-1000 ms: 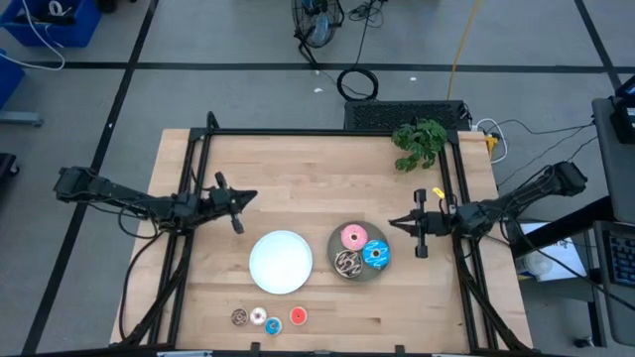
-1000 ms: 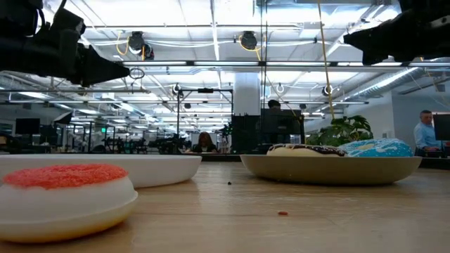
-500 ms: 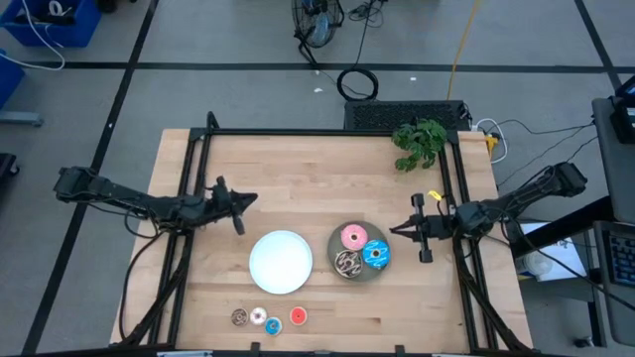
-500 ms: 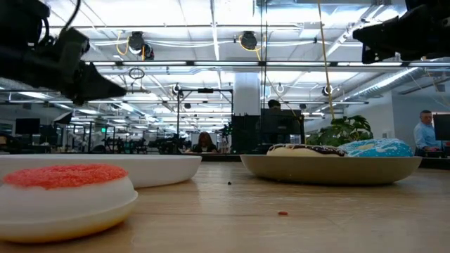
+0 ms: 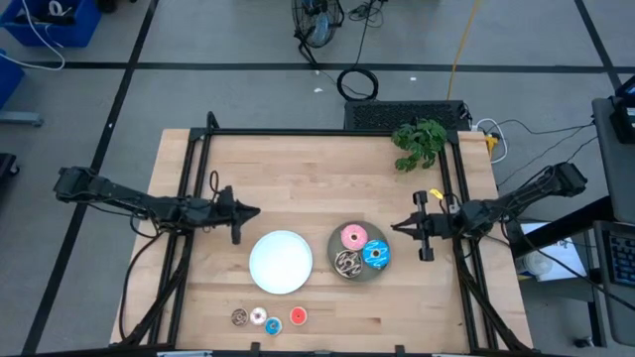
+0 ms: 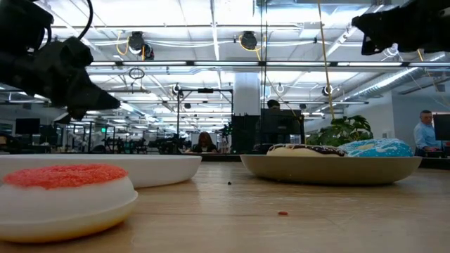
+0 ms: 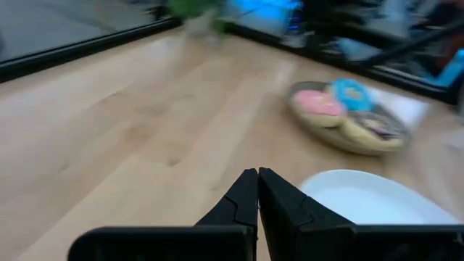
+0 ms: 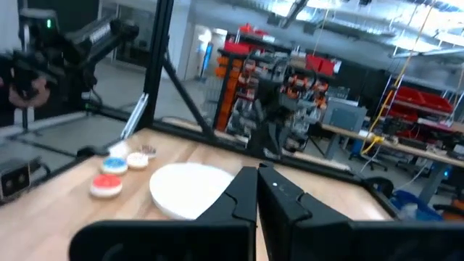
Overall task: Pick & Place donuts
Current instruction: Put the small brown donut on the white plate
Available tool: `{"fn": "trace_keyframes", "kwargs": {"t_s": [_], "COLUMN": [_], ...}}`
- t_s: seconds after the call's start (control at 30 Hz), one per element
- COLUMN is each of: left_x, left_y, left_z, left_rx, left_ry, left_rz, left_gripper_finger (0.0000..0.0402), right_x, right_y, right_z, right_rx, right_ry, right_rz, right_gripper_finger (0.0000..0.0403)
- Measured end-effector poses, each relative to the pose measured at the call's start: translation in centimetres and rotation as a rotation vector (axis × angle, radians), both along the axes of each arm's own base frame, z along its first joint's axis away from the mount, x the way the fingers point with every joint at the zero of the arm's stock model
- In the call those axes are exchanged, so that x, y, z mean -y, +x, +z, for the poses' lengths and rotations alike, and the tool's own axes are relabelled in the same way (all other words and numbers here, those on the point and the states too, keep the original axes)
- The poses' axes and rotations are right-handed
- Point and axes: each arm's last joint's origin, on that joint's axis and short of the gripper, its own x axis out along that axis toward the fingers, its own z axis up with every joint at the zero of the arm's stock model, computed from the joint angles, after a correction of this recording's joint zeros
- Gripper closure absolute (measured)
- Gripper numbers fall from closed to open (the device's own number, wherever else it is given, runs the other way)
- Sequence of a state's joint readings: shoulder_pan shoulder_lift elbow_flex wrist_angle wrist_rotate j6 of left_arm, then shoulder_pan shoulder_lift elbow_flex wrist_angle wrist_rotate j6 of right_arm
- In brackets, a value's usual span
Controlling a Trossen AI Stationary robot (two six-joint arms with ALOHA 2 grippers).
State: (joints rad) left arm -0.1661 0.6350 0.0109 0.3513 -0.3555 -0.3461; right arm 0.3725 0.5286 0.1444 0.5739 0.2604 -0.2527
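Note:
Three larger donuts, pink (image 5: 353, 237), blue (image 5: 375, 254) and sprinkled brown (image 5: 347, 263), lie on the grey plate (image 5: 359, 273). Several mini donuts, brown (image 5: 239, 317), white (image 5: 257, 316), blue (image 5: 272, 325) and red (image 5: 298, 316), rest in a row on the table near its front edge. The white plate (image 5: 281, 262) holds nothing. My left gripper (image 5: 250, 212) hovers shut above the table, beyond the white plate's left side. My right gripper (image 5: 397, 227) hovers shut just right of the grey plate. In the left wrist view the shut fingers (image 7: 257, 190) point toward the grey plate (image 7: 353, 140).
A green plant (image 5: 421, 141) sits at the table's far right corner. Black frame rails (image 5: 193, 188) run along the left and right sides of the table. Bare wood lies across the far half of the table (image 5: 317, 174).
My left gripper has come down and moved toward the near edge, closer to the white plate, staying shut. My right gripper has shifted slightly toward the near edge beside the grey plate. The donuts and plates have kept still.

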Motion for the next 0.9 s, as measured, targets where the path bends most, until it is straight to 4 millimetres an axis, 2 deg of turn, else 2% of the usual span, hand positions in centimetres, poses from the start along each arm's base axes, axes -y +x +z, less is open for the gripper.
{"fn": "trace_keyframes", "kwargs": {"t_s": [0.1,0.17,0.27,0.37,0.5,0.57,0.7,0.8,0.9], "left_x": [0.2,0.3,0.9,1.9,4.6,6.1,10.1,13.8,17.3], "left_y": [0.2,0.6,1.4,1.9,2.6,2.8,3.4,4.2,5.3], "left_z": [0.6,1.8,5.0,9.2,14.2,15.8,17.5,17.3,16.1], "left_rx": [0.037,0.048,-0.016,-0.130,-0.288,-0.407,-0.644,-0.787,-0.892], "left_ry": [0.004,-0.010,-0.017,-0.041,-0.062,-0.088,-0.164,-0.176,-0.126], "left_rz": [-0.061,-0.076,-0.090,-0.056,-0.124,-0.135,-0.074,-0.048,-0.034], "left_gripper_finger": [0.0385,0.0385,0.0385,0.0385,0.0385,0.0385,0.0385,0.0385,0.0385], "right_x": [0.0,0.1,0.1,0.2,0.2,0.2,0.2,0.2,0.2], "right_y": [0.0,-0.2,-0.4,-0.6,-0.6,-0.6,-0.6,-0.6,-0.6], "right_z": [-0.8,-1.6,-1.3,-0.5,-0.5,-0.3,-0.3,-0.3,-0.3], "right_rx": [-0.043,-0.055,0.026,0.112,0.120,0.133,0.132,0.129,0.129], "right_ry": [-0.015,-0.032,-0.016,-0.017,-0.027,-0.006,0.033,0.053,0.055], "right_rz": [0.000,0.000,-0.003,-0.011,-0.012,-0.009,0.001,0.006,0.007], "right_gripper_finger": [0.0403,0.0403,0.0403,0.0403,0.0403,0.0403,0.0403,0.0403,0.0403]}}
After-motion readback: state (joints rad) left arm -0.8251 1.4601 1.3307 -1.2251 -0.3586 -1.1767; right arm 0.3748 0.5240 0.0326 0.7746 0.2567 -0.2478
